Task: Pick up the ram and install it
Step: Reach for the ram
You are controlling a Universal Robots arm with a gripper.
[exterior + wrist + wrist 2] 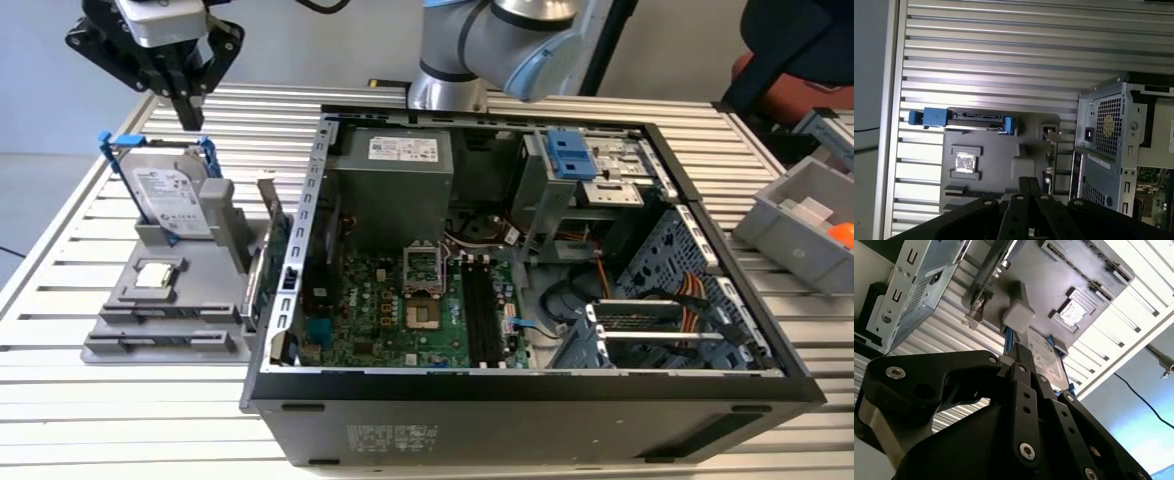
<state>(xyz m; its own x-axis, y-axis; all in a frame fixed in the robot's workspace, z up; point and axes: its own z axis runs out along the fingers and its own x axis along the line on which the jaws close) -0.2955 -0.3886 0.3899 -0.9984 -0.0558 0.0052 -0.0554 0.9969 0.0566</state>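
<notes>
In the exterior view my gripper (192, 118) hangs shut and empty above the table's far left, over an upright hard drive (176, 198) in a grey parts holder (120, 350). The ram (171, 341) looks like a thin dark stick lying in the holder's front groove, well below the gripper. In the first wrist view the ram (985, 195) lies to the left of the closed fingertips (1029, 182). The second wrist view shows the gripper (1016, 359) pointing at the hard drive (1046, 357). Black memory slots (481, 312) sit on the motherboard inside the open computer case (534, 385).
A silvery processor chip (158, 275) rests in the holder. A green expansion card (274, 265) stands upright between holder and case. A grey bin (807, 220) holding an orange item is at the exterior view's right. Slatted metal table (120, 420) surrounds everything.
</notes>
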